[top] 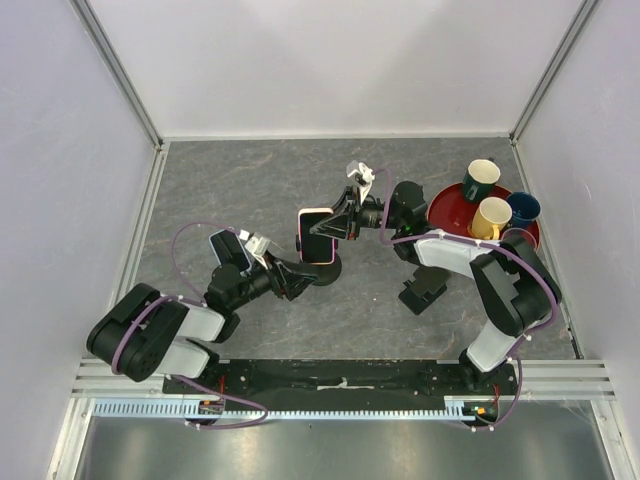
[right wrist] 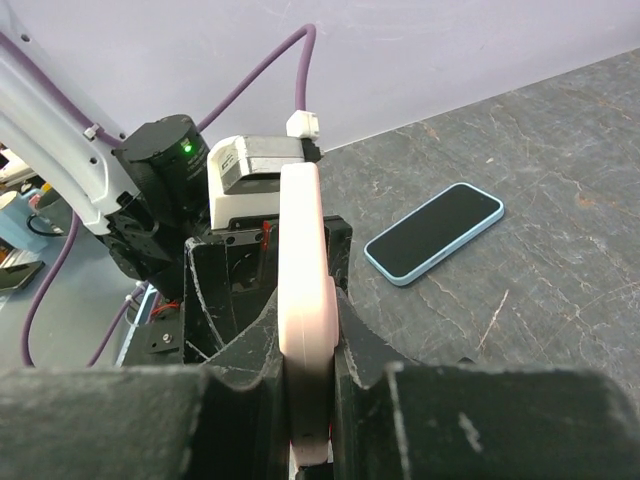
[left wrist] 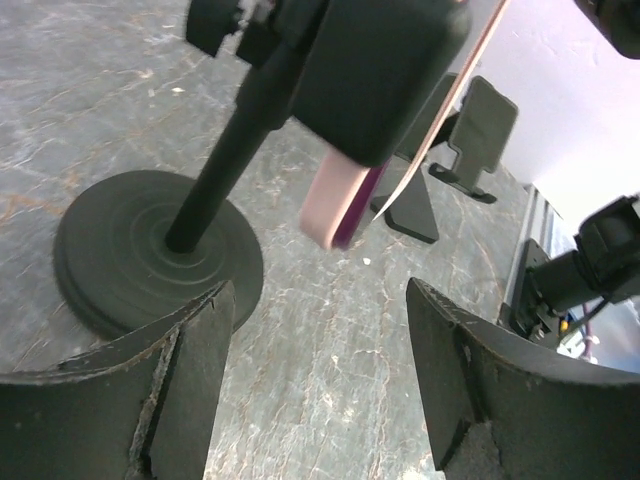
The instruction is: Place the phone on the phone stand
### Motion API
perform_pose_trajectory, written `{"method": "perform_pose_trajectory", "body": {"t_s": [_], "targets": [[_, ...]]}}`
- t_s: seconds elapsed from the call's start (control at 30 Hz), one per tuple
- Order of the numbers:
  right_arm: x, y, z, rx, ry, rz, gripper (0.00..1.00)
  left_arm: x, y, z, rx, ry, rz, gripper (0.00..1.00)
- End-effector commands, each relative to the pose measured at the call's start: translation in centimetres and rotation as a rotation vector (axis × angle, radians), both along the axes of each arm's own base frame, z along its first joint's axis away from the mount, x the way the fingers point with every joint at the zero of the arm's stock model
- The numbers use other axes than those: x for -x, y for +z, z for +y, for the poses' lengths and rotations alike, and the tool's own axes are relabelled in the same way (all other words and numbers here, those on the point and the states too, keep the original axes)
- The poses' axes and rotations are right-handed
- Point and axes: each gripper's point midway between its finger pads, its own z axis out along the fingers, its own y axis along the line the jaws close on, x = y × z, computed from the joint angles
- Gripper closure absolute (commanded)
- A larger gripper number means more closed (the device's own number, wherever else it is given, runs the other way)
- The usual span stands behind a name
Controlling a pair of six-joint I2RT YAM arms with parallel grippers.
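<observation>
While the right gripper (right wrist: 308,385) is clamped on the phone (top: 318,236), held edge-up at the top of the stand (left wrist: 150,250) with its length pointing toward the left gripper (left wrist: 315,330), that one gapes open by its base.

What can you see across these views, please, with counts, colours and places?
phone: one, pink case, held on edge above the phone stand's base.
phone stand: one, black, round base on the table, near its middle.
second phone: one, light-blue case, dark screen, flat on the table by the left arm.
tray: one, red, far right of the table.
mugs: four, on the tray: dark green mug, yellow mug, blue mug, pinkish-red mug.
folding stand: black, one or perhaps two pieces, right of the phone stand.
table: one, grey, stone pattern.
right fingers: black, shut on the phone.
left fingers: black, open, low beside the phone stand's base.
</observation>
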Motion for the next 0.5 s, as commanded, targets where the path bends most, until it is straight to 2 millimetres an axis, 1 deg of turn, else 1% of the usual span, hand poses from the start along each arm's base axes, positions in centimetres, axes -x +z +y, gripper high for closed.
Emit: {"method": "perform_pose_trajectory", "body": {"t_s": [0.0, 0.07, 0.2, 0.27, 0.37, 0.47], "targets": [[0.8, 3.2, -0.6, -0.063, 0.02, -0.084, 1.0, 0.3, 9.8, -1.4, 0.185, -0.109, -0.404, 0.26], [0.9, 3.2, -0.7, -0.063, 0.024, -0.089, 1.0, 0.5, 9.8, -2.0, 0.18, -0.15, -0.413, 0.26], [1.0, 3.1, -0.7, -0.061, 0.027, -0.093, 1.0, 0.1, 10.2, -1.7, 0.18, -0.134, -0.429, 0.23], [1.0, 3.1, -0.7, -0.061, 0.027, -0.094, 1.0, 0.0, 10.7, -1.6, 0.187, -0.136, -0.441, 0.23], [1.1, 3.1, -0.8, -0.06, 0.031, -0.096, 1.0, -0.3, 11.1, -1.3, 0.192, -0.127, -0.451, 0.25], [1.2, 3.2, -0.8, -0.061, 0.034, -0.101, 1.0, 0.0, 11.2, -1.7, 0.194, -0.16, -0.45, 0.29]]}}
